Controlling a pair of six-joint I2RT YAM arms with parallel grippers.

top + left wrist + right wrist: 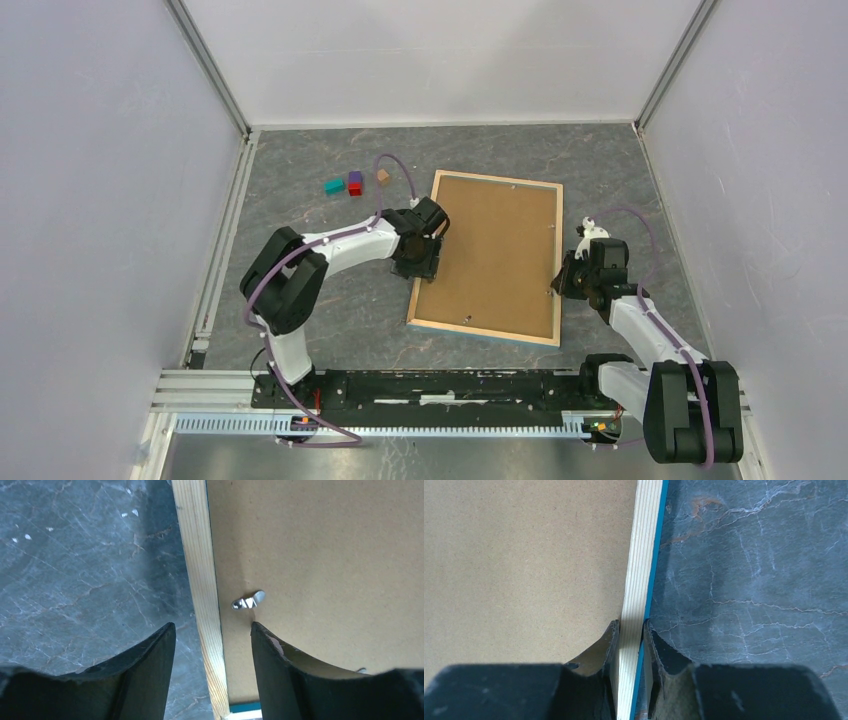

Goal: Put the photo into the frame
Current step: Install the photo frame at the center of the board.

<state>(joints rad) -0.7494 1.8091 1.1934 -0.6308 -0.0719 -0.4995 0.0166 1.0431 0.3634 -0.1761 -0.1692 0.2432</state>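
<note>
Frame (640, 555) edge tight inside right tool (630, 626)

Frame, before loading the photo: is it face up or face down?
Face down: frame shows wood back and backing board upward, blue front underneath.

Frame (640, 555), flat face-down, pale wood rim up (thin blue edge showing), brown backing board (495, 250) inside

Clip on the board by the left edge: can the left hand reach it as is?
Probably yes. The left hand hangs open astride the edge of the frame, and the clip sits bare on the board just ahead of it, toward the inside. A small shift should do.
</note>
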